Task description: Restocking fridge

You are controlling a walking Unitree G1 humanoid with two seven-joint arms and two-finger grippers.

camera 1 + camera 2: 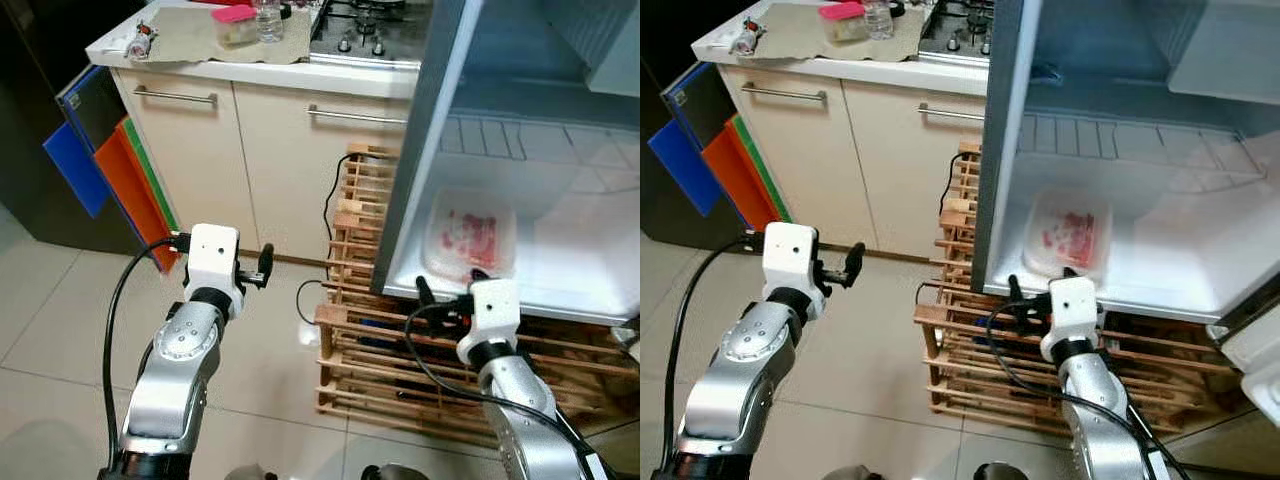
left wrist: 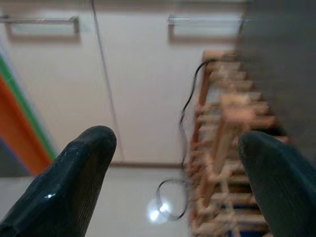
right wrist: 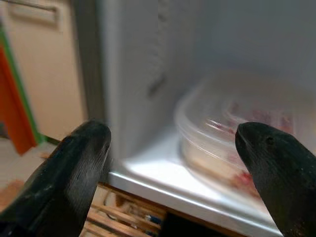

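The fridge (image 1: 421,150) stands open on the right. On its white bottom shelf (image 1: 585,262) lies a clear lidded container (image 1: 470,238) of red and pink food, near the left wall. My right gripper (image 1: 450,283) hovers just in front of the shelf's front edge, pointing at the container (image 3: 237,148). It is open with nothing between its fingers. My left gripper (image 1: 262,266) is raised over the floor, left of the fridge, aimed at the cabinets. It is open and empty too (image 2: 177,143).
The fridge rests on a wooden pallet (image 1: 400,350) with a black cable (image 1: 335,190) running by it. Beige cabinets (image 1: 200,150) carry a counter with a stove (image 1: 365,25), a bottle (image 1: 268,20) and a pink-lidded box (image 1: 235,22). Coloured boards (image 1: 110,165) lean at the left.
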